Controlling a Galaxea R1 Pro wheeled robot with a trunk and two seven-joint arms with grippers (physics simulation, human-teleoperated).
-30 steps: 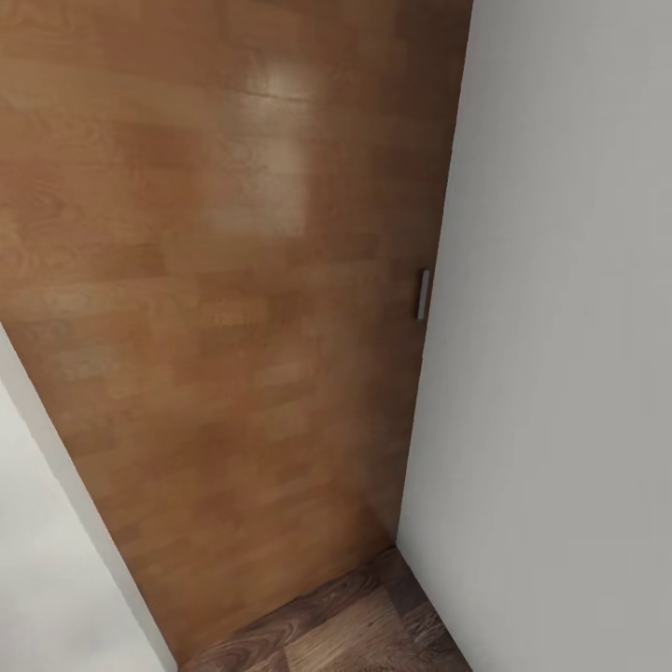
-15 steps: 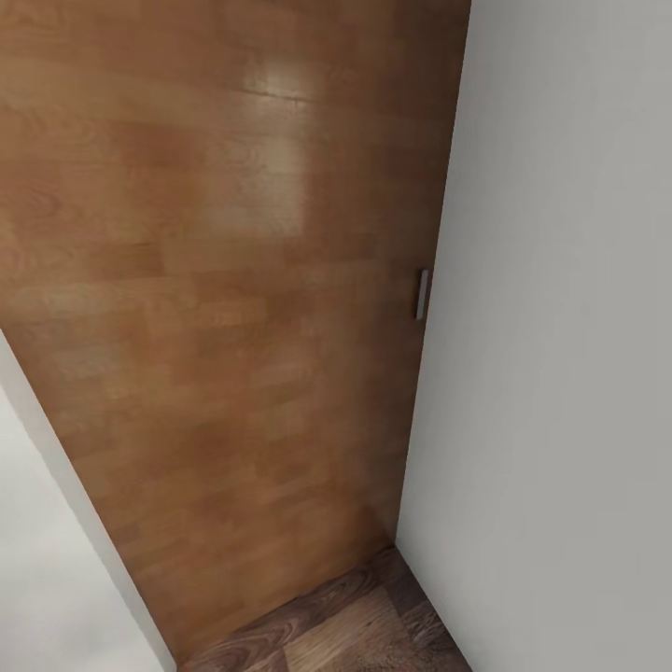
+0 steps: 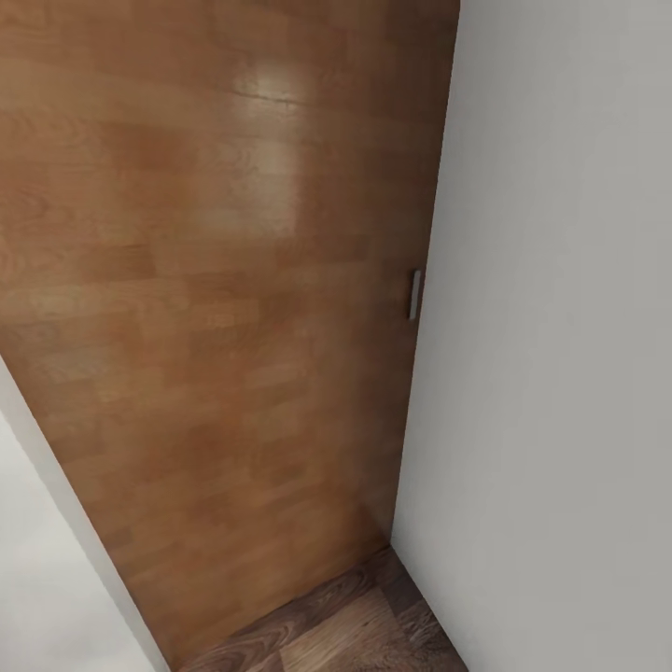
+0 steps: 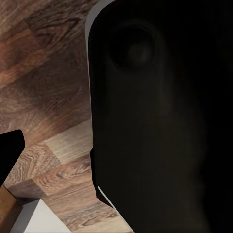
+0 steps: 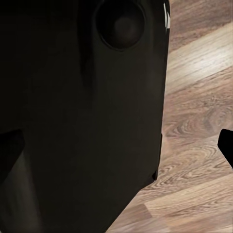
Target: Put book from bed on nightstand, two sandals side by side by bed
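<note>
The book, the bed, the nightstand and the sandals are out of view. The head view faces a glossy brown wooden door (image 3: 215, 308) with a small metal handle (image 3: 413, 295) at its right edge. In the left wrist view, one black fingertip (image 4: 9, 155) of my left gripper (image 4: 116, 155) shows at the frame's edge, over plank floor. In the right wrist view, my right gripper (image 5: 119, 145) has one fingertip (image 5: 227, 145) at one edge and a dim one at the other. Nothing is held between the fingers.
White walls flank the door closely: one wall (image 3: 551, 373) on the right and another wall (image 3: 37, 579) at the lower left. A strip of dark wood plank floor (image 3: 345, 635) lies at the door's foot. My own dark body (image 4: 165, 121) stands close before both wrist cameras.
The whole head picture has shifted a little to the left, so the camera has moved slightly. Nothing else differs.
</note>
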